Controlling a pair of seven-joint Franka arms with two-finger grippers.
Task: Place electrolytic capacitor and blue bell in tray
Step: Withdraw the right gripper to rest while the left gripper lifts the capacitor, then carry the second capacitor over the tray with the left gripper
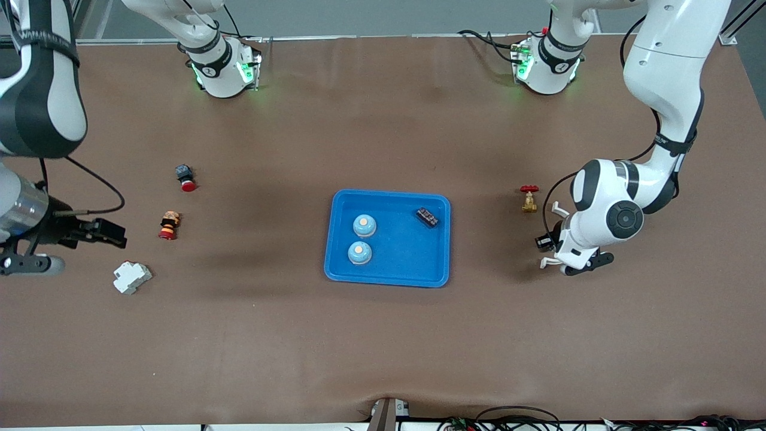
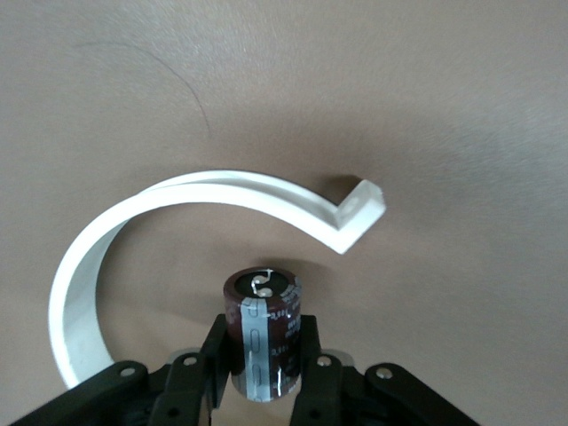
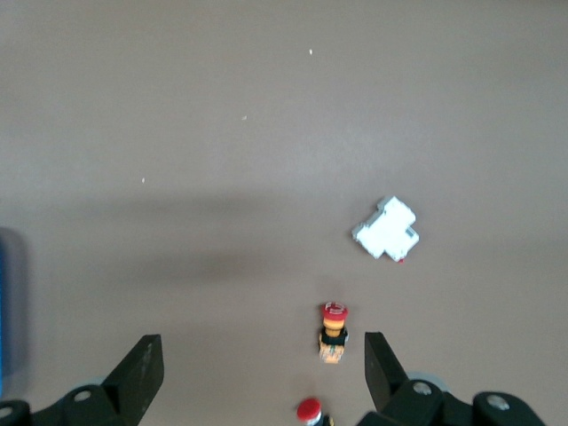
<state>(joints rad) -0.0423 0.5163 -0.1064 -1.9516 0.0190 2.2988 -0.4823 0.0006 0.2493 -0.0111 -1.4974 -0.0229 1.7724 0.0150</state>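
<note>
Left gripper (image 2: 264, 359) clamped on capacitor (image 2: 262, 333), three o'clock of tray (image 1: 440, 203); seemingly low hold, could tip. Right gripper (image 3: 262, 368) spread, moving.

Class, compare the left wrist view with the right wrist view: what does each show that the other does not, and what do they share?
Only the left wrist view: the left gripper shut on the electrolytic capacitor, beside a curved white plastic strip. Only the right wrist view: the right gripper, jaws open, over a white breaker-like block, an orange-and-red push button and a red-capped button. Both share the brown table.
</note>
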